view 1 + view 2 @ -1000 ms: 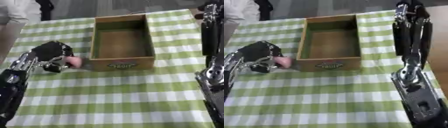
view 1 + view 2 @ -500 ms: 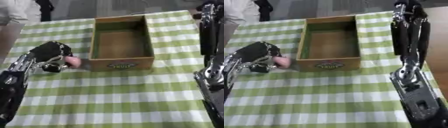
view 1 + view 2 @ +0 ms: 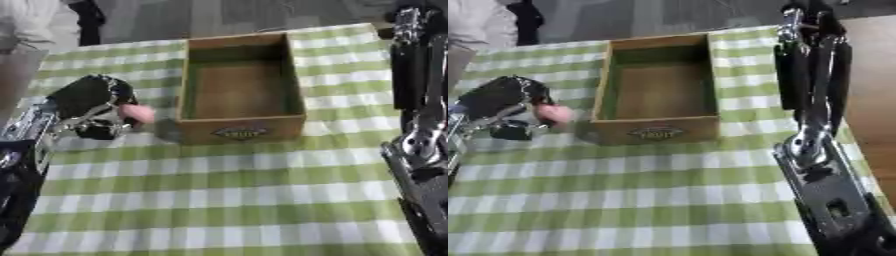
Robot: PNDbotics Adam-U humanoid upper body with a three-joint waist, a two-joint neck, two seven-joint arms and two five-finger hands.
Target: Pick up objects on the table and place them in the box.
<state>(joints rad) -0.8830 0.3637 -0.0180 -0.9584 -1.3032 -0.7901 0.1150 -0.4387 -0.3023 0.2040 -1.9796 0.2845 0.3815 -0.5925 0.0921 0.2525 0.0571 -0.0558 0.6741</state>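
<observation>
Beside box (image 3: pixel 240 95) left wall: left hand (image 3: pixel 87 102) curled round pink object (image 3: pixel 137 113); right hand open and empty.

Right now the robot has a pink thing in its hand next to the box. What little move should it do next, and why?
Probably carry it a bit rightward and up, over the near-left wall. The left hand is curled round the pink object, which sits just outside the wooden box, beside its left wall, not above the opening. The box looks empty.
</observation>
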